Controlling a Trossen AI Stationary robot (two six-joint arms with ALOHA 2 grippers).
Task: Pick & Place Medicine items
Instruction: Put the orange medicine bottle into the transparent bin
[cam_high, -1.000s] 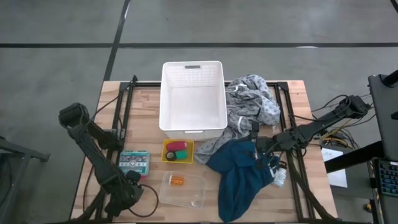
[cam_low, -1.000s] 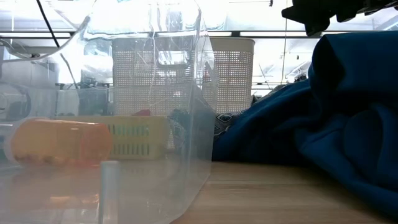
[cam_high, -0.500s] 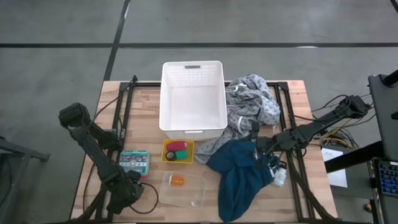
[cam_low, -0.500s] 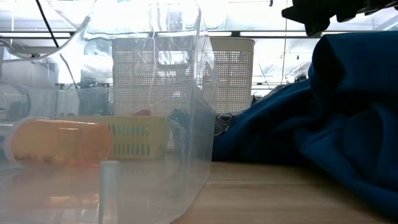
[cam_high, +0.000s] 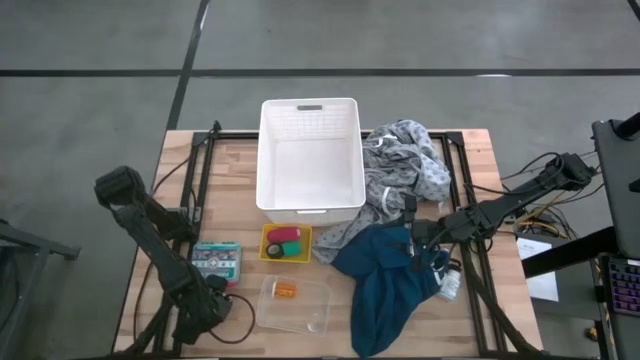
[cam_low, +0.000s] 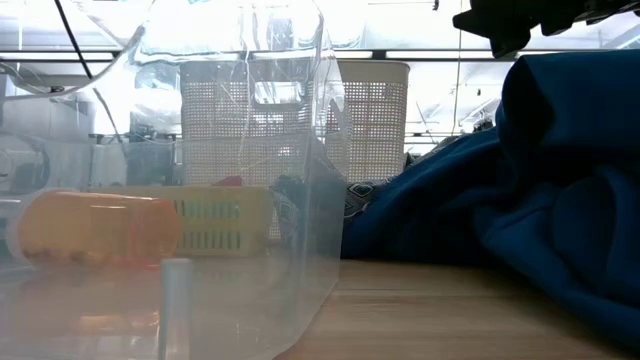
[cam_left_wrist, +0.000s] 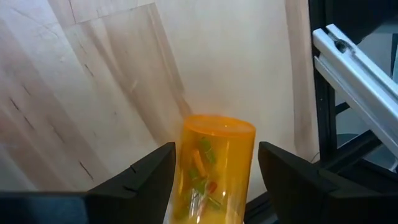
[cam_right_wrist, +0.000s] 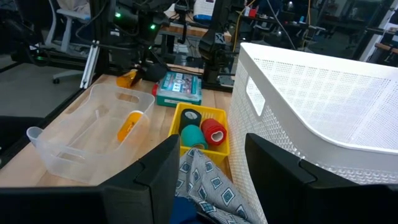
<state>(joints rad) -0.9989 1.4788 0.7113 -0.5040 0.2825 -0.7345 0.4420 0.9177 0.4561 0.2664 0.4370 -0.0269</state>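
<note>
At the table's near-left corner, the left gripper (cam_left_wrist: 214, 186) has lowered slightly, clasping an orange pill bottle (cam_left_wrist: 213, 165). Pickup looks done. The right gripper (cam_high: 418, 240) waits, fingers apart.

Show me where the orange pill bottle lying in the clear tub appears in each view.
High view: orange pill bottle, front centre, inside the clear tub.
Low view: far left, behind the tub wall.
Right wrist view: left of centre, in the tub.
Left wrist view: not in it; a second orange bottle shows there.
Shared landmark: white basket.
</note>
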